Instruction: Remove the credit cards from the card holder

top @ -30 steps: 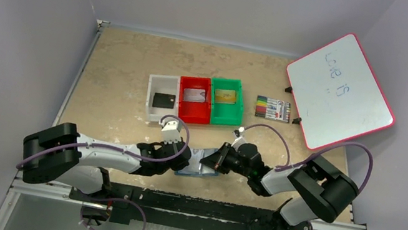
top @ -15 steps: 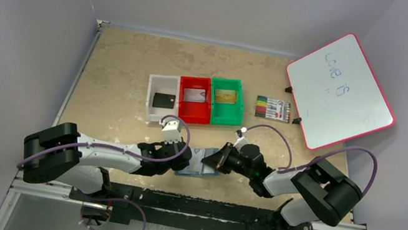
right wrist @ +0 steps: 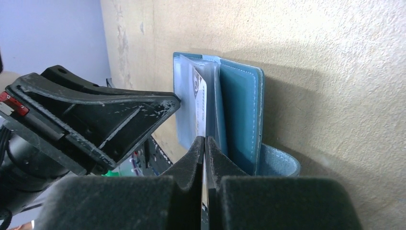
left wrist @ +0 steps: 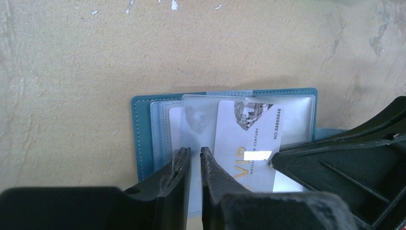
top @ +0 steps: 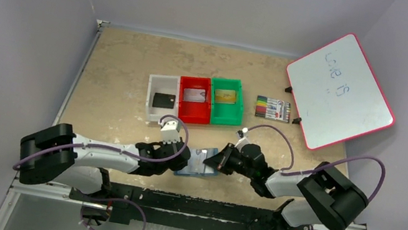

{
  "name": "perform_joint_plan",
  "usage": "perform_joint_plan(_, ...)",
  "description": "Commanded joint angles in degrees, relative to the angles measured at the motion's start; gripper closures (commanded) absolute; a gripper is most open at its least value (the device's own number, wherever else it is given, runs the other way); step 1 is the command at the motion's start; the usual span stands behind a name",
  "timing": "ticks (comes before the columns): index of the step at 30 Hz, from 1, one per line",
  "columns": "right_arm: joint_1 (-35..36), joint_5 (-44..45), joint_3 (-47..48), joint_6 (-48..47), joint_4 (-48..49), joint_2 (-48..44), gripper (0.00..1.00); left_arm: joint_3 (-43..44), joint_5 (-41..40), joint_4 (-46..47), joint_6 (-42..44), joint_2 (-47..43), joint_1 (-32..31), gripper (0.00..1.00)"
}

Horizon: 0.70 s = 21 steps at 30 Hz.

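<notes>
The teal-blue card holder [top: 199,166] lies open near the table's front edge, between my two grippers. In the left wrist view, the card holder [left wrist: 141,139] shows its pale clear pockets, and a white-silver "VIP" credit card [left wrist: 248,136] sticks partly out of one. My left gripper [left wrist: 195,154] is nearly shut on a clear pocket sheet of the holder. My right gripper [right wrist: 205,142] is shut on the edge of the card [right wrist: 200,100], beside the holder's teal cover [right wrist: 242,110]. From above, the left gripper [top: 185,160] and the right gripper [top: 213,160] meet over the holder.
Behind stand a white bin [top: 163,86] holding a black card, a red bin [top: 196,83] holding a silver card and a green bin [top: 227,85] holding a gold card. A marker pack [top: 273,108] and a tilted whiteboard [top: 338,91] are at the right.
The right arm's elbow has swung out to the right while its gripper stays at the holder. The left arm and the holder have barely moved.
</notes>
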Motion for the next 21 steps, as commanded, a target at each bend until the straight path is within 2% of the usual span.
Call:
perform_joint_plan(1, -0.21, 0.17, 1.74, -1.85, -0.08, 0.81, 0.99, 1.36, -1.33, -3.83, 2.68, -3.89, -0.31, 0.82)
perform_joint_plan(4, -0.21, 0.45, 1.92, -1.7, -0.08, 1.4, 1.0, 1.8, -1.38, -2.3, 3.2, -7.1, -0.29, 0.7)
perform_joint_plan(8, -0.21, 0.11, 2.43, -1.91, 0.31, 2.2, 1.0, 1.06, 0.26, 2.23, 3.82, -10.11, -0.33, 0.66)
perform_joint_plan(14, -0.21, -0.25, 1.92, -1.52, 2.19, 3.64, 1.0, -2.62, 3.93, 9.78, 1.66, -6.75, -0.33, 0.66)
perform_joint_plan(21, -0.21, -0.24, 1.79, -1.38, 2.55, 3.43, 1.0, -4.03, 2.94, 9.13, -3.81, -0.07, -0.33, 0.67)
